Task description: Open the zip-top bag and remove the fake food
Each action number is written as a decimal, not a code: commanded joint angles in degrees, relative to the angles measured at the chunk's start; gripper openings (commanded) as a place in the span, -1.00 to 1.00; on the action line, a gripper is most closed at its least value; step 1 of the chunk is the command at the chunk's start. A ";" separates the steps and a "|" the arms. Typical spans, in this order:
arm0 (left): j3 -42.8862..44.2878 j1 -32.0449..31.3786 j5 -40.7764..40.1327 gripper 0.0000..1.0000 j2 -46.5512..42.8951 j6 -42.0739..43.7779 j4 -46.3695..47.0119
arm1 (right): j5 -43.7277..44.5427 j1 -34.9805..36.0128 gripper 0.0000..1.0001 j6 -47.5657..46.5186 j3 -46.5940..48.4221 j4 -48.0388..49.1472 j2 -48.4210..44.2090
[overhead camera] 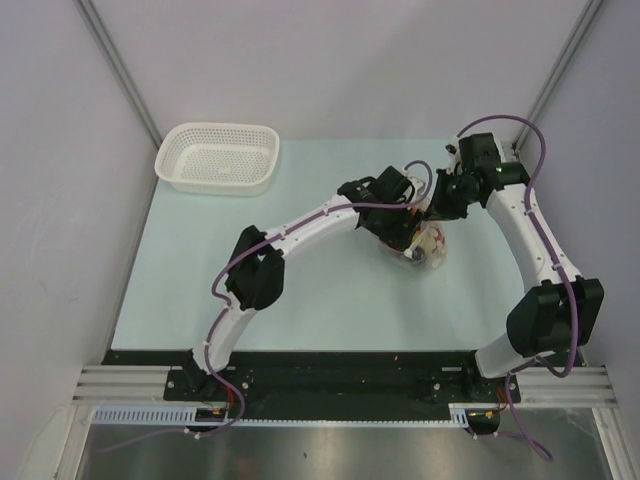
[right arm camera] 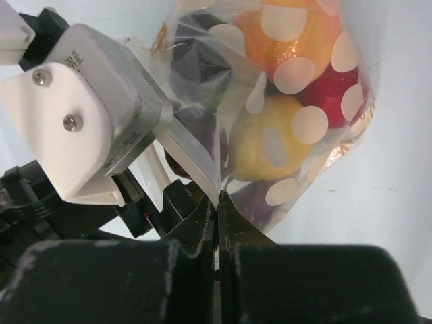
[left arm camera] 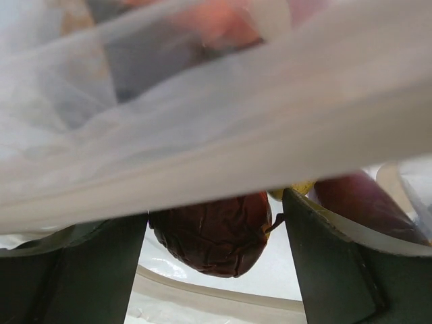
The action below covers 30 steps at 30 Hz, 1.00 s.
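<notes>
The zip-top bag (overhead camera: 428,252), clear with white dots, hangs over the mat between both arms. In the right wrist view the bag (right arm camera: 297,128) holds fake food: an orange piece (right arm camera: 283,30), a red one (right arm camera: 324,84), a yellow one (right arm camera: 260,145) and a dark purple one (right arm camera: 199,64). My right gripper (right arm camera: 218,199) is shut on the bag's edge strip. My left gripper (left arm camera: 214,219) is inside the bag's mouth, jaws wide, with a dark red wrinkled fruit (left arm camera: 209,239) between its fingers (left arm camera: 331,263). Bag film (left arm camera: 216,135) covers the upper view. From above, the left gripper (overhead camera: 408,232) and right gripper (overhead camera: 438,205) meet at the bag.
A white mesh basket (overhead camera: 215,185) stands at the back left corner of the pale green mat (overhead camera: 200,280). Grey walls close in the back and both sides. The left gripper's white and grey body (right arm camera: 88,115) crowds the bag's left side.
</notes>
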 commanded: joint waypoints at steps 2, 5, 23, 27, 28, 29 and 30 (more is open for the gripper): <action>-4.14 -0.26 1.27 0.69 0.22 0.73 3.63 | 1.80 1.57 -1.00 1.57 0.25 2.44 1.77; -4.25 -0.26 1.45 0.42 1.09 1.08 4.79 | 3.21 2.27 -1.00 2.09 0.07 2.44 3.35; -9.51 -0.08 -2.68 -1.00 -16.81 1.09 13.38 | 8.04 2.89 -1.00 -0.19 -2.12 3.76 1.07; -13.64 0.27 -2.34 -0.99 -21.39 0.65 20.06 | 9.62 2.80 -1.00 -0.10 -2.39 4.28 0.72; -13.91 0.27 -2.59 -1.00 -22.10 0.65 20.60 | 9.97 2.80 -1.00 -0.19 -2.39 4.29 0.63; -14.08 0.44 -3.73 -0.99 -23.06 0.21 20.78 | 10.76 2.80 -1.00 -0.19 -2.39 4.46 0.71; -14.08 1.06 -4.52 -0.99 -23.59 -0.06 20.69 | 11.03 2.80 -1.00 -0.19 -2.39 4.46 0.54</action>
